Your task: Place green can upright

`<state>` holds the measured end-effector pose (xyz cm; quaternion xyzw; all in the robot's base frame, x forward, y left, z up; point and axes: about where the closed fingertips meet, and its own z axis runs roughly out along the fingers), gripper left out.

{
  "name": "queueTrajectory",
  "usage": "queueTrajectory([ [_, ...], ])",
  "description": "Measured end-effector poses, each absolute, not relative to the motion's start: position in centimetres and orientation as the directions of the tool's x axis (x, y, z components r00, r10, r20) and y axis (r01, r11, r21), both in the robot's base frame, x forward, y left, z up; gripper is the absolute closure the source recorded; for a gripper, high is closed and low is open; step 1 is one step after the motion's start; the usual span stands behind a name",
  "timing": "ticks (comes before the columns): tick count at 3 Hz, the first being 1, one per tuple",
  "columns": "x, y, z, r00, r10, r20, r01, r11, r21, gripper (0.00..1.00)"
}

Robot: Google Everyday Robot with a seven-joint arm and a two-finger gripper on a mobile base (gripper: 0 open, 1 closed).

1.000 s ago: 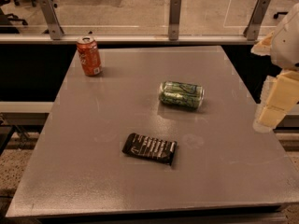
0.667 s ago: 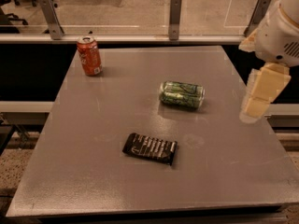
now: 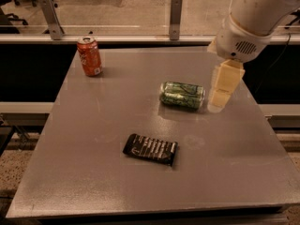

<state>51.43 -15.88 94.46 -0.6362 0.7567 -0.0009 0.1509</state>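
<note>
The green can (image 3: 182,95) lies on its side near the middle of the grey table (image 3: 112,121), its silver top pointing right. It has a dark green body with pale markings. My gripper (image 3: 221,93) hangs from the white arm at the upper right. It is just to the right of the can's top end, well above the table and apart from the can.
An orange-red soda can (image 3: 89,56) stands upright at the table's far left. A black snack packet (image 3: 150,149) lies flat in front of the green can. A railing with glass panels (image 3: 176,11) runs behind the table.
My arm and gripper have moved left from the table's right edge to just beside the green can. The cans and packet have not moved.
</note>
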Motion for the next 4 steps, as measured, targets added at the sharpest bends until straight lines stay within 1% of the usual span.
queueTrajectory([
  [2,55.6,-12.7,91.2,-0.114,-0.970,-0.214,-0.980,0.145,-0.136,0.00],
  [4,57.1,-9.8,87.5,-0.107,-0.981,-0.164,-0.989,0.121,-0.083,0.00],
])
